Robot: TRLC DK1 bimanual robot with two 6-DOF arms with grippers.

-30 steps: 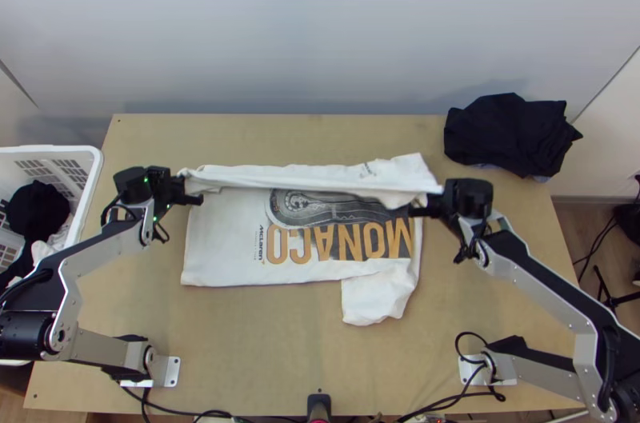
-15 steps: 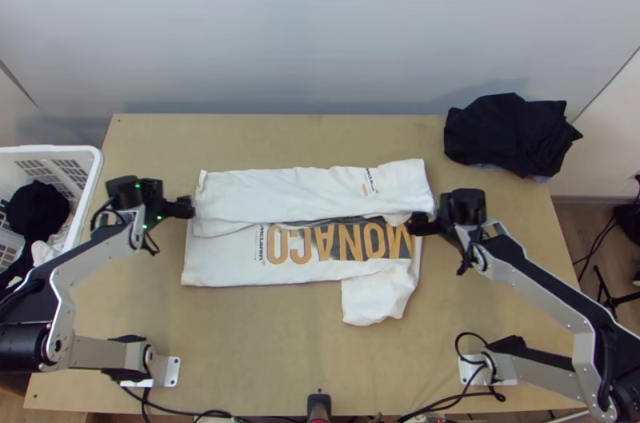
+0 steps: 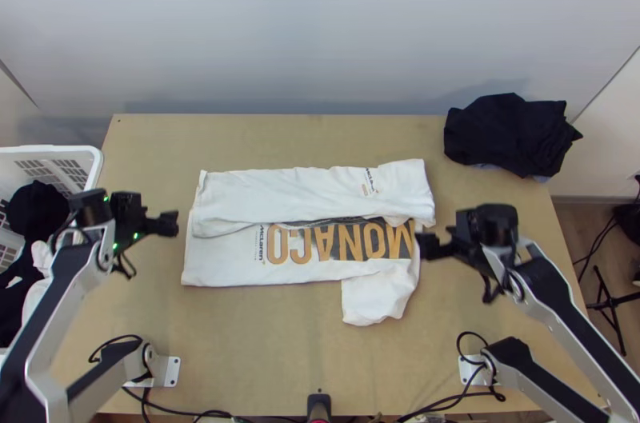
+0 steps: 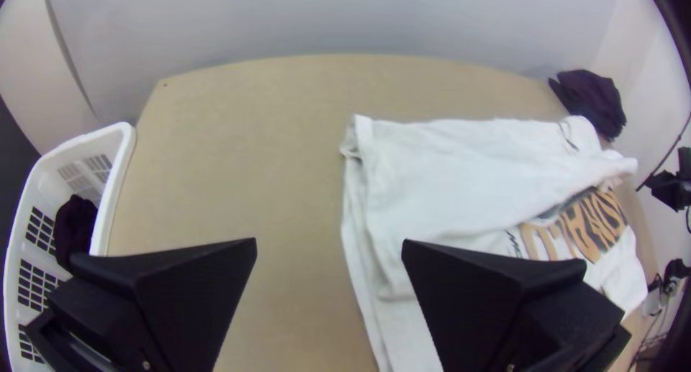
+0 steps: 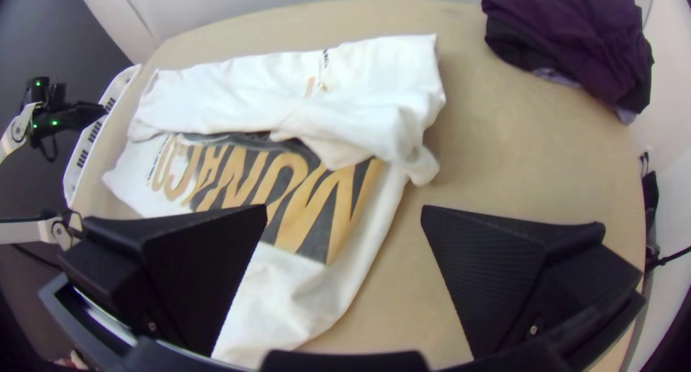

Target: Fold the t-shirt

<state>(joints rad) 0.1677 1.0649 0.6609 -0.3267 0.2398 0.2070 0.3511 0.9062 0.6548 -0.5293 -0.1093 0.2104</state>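
Black fingers stand wide apart on my left pincer [image 3: 168, 223], with nothing pinched between them; I have it off to the left of the white t-shirt [image 3: 296, 195], near its left edge but apart from it. My right pincer [image 3: 424, 246] is spread just as wide, also holding nothing, right by the shirt's right edge; I cannot tell from here whether it touches the cloth.

Between the two pincers, the t-shirt lies across the middle of the table [image 3: 256, 351]. I see its far part folded over toward the near side in a long, slightly wrinkled band, which partly covers the dark print with orange lettering [image 3: 344, 241]. At the right, a white flap [image 3: 374, 297] of the shirt sticks out toward the near edge.

Farther out, at the table's far right corner, I have a heap of dark clothes [image 3: 512, 135] with a bit of paler cloth under its edge. Over on the left, beside the table, stands a white plastic basket [image 3: 98, 157] with dark garments [image 3: 36, 211] and some white cloth [image 3: 34, 287] in it. Beyond the far edge rises a pale wall [image 3: 320, 23].
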